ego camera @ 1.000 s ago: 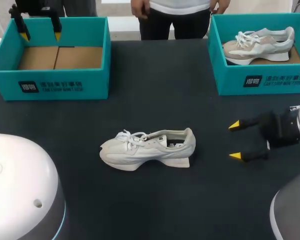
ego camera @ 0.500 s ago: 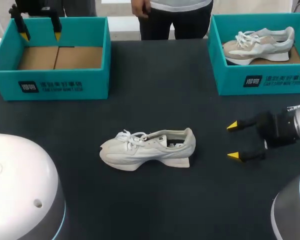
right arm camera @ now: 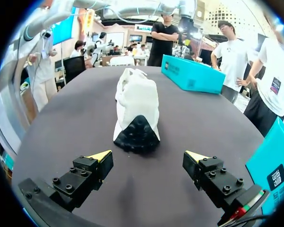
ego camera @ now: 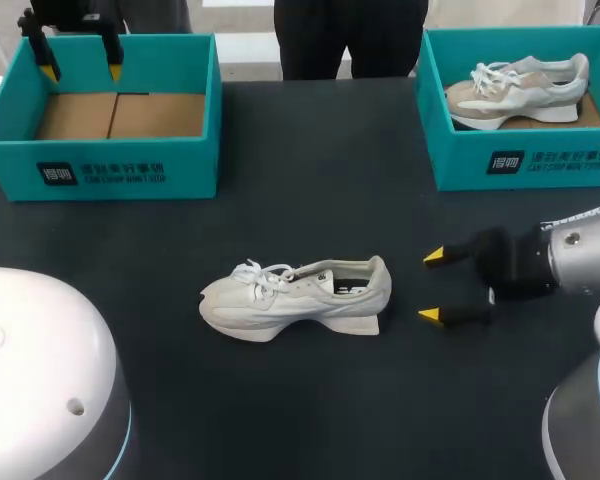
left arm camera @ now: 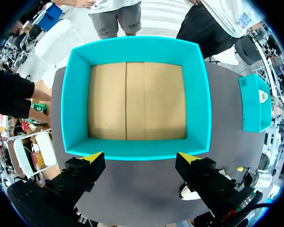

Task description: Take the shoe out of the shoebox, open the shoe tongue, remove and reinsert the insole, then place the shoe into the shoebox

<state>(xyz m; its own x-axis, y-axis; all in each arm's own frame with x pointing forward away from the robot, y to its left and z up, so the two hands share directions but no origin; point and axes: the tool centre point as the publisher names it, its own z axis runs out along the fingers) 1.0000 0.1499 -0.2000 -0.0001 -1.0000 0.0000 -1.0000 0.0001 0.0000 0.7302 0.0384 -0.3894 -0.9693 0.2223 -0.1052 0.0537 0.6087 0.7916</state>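
Note:
A white sneaker [ego camera: 295, 297] stands upright in the middle of the black table, toe pointing left, heel toward my right arm. My right gripper [ego camera: 432, 286] hovers just right of the heel, open and holding nothing. In the right wrist view the sneaker [right arm camera: 136, 106] lies ahead of the right gripper [right arm camera: 149, 159], its black heel sole facing the fingers. My left gripper [ego camera: 78, 60] hangs open over the far rim of the empty teal shoebox [ego camera: 105, 175] at the back left. The left wrist view looks down into that empty shoebox [left arm camera: 136, 99] past the left gripper [left arm camera: 142, 158].
A second teal shoebox [ego camera: 520, 160] at the back right holds a beige and white sneaker [ego camera: 520, 88]. Bare black tabletop [ego camera: 310, 190] spreads between the two boxes and around the white sneaker.
My right gripper has moved left toward the sneaker's heel, still open. The left arm and the sneaker have stayed where they were.

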